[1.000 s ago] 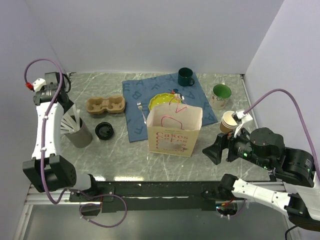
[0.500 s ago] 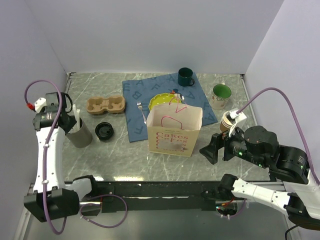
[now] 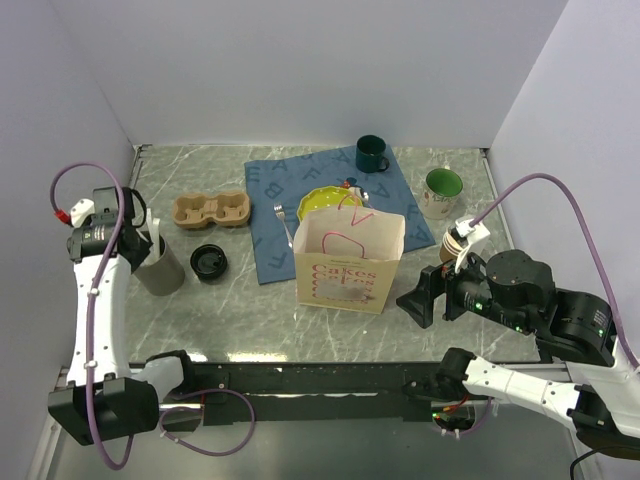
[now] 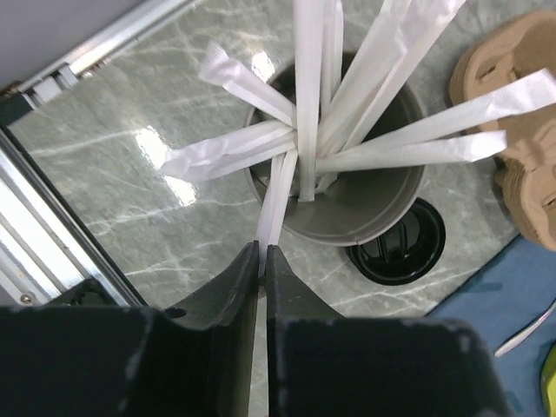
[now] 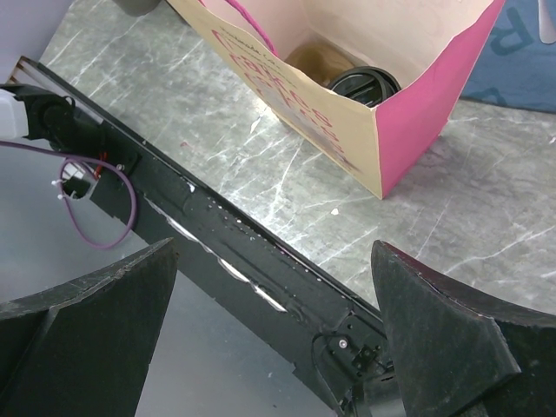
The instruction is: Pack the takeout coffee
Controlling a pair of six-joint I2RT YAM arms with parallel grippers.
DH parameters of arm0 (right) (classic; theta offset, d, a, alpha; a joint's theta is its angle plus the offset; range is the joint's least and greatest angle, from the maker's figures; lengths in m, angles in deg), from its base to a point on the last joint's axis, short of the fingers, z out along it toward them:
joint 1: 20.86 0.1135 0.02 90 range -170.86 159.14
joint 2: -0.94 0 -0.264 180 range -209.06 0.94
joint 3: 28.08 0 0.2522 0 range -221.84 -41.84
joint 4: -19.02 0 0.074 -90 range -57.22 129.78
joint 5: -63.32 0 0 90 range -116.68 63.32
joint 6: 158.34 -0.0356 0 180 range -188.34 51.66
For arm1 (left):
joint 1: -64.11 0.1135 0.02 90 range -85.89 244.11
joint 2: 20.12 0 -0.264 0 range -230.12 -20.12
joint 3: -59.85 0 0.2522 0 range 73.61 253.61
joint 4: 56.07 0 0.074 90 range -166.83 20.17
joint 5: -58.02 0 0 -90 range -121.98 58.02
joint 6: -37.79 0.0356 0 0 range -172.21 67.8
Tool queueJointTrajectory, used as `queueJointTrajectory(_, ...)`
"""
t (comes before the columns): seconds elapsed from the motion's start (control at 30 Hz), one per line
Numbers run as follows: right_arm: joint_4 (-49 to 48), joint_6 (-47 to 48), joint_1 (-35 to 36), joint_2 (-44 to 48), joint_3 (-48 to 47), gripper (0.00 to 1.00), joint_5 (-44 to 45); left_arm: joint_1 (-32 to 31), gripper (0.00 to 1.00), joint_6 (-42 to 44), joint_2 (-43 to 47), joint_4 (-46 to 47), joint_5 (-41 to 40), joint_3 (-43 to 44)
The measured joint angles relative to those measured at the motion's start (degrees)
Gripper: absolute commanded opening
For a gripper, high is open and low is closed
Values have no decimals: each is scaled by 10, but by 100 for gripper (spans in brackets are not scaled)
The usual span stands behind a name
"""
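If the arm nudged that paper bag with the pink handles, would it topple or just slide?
Probably slide: the bag looks like thin, light paper and the table looks polished. Its walls would likely buckle where pushed. The lidded coffee cup sitting in its bottom may weigh it down enough to resist tipping.

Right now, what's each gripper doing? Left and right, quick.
left gripper: jaws shut on a wrapped straw.
right gripper: jaws open, holding nothing.
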Motion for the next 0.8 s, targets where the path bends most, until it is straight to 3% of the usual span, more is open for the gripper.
queueJointTrajectory(0.17, 0, 5, 0, -3, -2, 100, 0, 0, 30, 0, -2, -5, -21, 39)
queueJointTrajectory(0.37, 0, 14, 0, -19, -15, 100, 0, 0, 13, 0, -3, -5, -25, 41)
queueJointTrajectory(0.43, 0, 15, 0, -21, -17, 100, 0, 0, 13, 1, -3, -5, -26, 41)
queueJointTrajectory(0.53, 0, 15, 0, -20, -17, 100, -1, 0, 32, 2, -3, -4, -26, 39)
queueJointTrajectory(0.63, 0, 15, 0, -19, -17, 100, -1, 0, 41, 2, -3, -5, -26, 36)
queueJointTrajectory(0.8, 0, 16, 0, -18, -17, 100, -1, 0, 39, 0, 4, -3, -21, 22)
